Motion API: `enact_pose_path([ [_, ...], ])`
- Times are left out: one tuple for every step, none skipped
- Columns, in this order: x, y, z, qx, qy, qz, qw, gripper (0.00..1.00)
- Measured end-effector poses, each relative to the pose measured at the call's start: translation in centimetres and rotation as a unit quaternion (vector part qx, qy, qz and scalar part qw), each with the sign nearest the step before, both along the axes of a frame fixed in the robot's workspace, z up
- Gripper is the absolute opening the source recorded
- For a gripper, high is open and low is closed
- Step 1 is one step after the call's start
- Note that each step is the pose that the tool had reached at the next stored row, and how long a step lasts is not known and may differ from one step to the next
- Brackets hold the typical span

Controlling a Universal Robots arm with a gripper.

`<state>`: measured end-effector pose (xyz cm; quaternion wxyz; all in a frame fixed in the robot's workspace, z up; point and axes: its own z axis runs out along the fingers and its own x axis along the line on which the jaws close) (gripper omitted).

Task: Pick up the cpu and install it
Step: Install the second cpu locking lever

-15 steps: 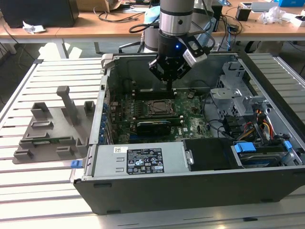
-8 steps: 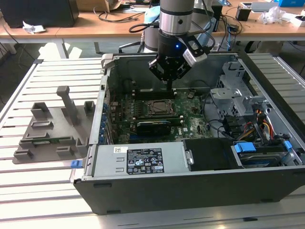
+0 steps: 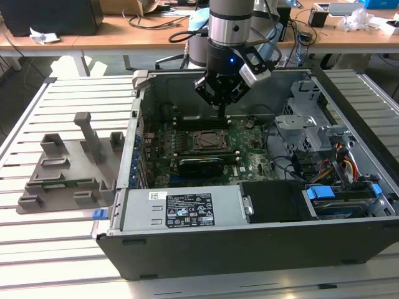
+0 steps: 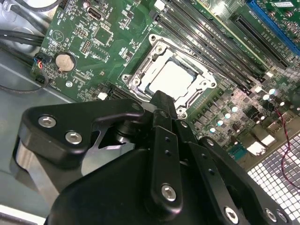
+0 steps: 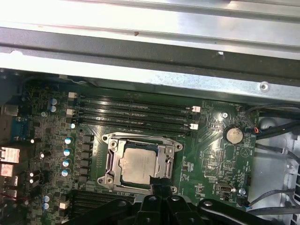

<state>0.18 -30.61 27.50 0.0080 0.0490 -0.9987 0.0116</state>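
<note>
Hanging upright, the gripper (image 3: 221,111) hovers above the socketed cpu (image 5: 138,167).

Even overhead light fills the open case (image 3: 262,187), though my arm shades the board beneath it. In both wrist views the cpu (image 4: 174,80) (image 5: 140,165) lid glares pale, and my dark fingers (image 4: 164,110) look soft up close.

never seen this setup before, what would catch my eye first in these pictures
First, the open grey computer case on the slatted metal table, its green motherboard exposed. Over it hangs the black gripper on the silver arm. Below it, in both wrist views, the small flat square silver cpu already lies within the metal-framed socket at the board's middle.
</note>
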Motion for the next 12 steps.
enact_pose_path([
  [0.0, 0.0, 0.0, 0.0, 0.0, 0.0, 1.0, 0.11],
  [0.0, 0.0, 0.0, 0.0001, 0.0, 0.0, 1.0, 0.11],
  [0.0, -0.22, 0.0, 0.0001, 0.0, 0.0, 1.0, 0.11],
  [0.0, -0.97, -0.01, 0.0001, 0.0, 0.0, 1.0, 0.11],
  [0.0, -1.62, -0.02, 0.0003, 0.0, 0.0, 1.0, 0.11],
  [0.0, -2.12, -0.03, 0.0004, -0.0001, 0.0, 1.0, 0.11],
  [0.0, -2.58, -0.04, 0.0004, 0.0, 0.0, 1.0, 0.11],
  [0.0, -2.9, -0.05, 0.0006, 0.0, 0.0, 1.0, 0.11],
  [-0.1, -3.48, -0.06, 0.0009, 0.0, 0.0, 1.0, 0.11],
  [-0.1, -3.77, -0.07, 0.002, 0.0, 0.0, 1.0, 0.11],
  [-0.2, -4.08, -0.07, 0.0048, 0.0, 0.0, 1.0, 0.11],
  [-0.3, -4.46, -0.08, 0.0152, 0.0, 0.0, 0.9999, 0.11],
])
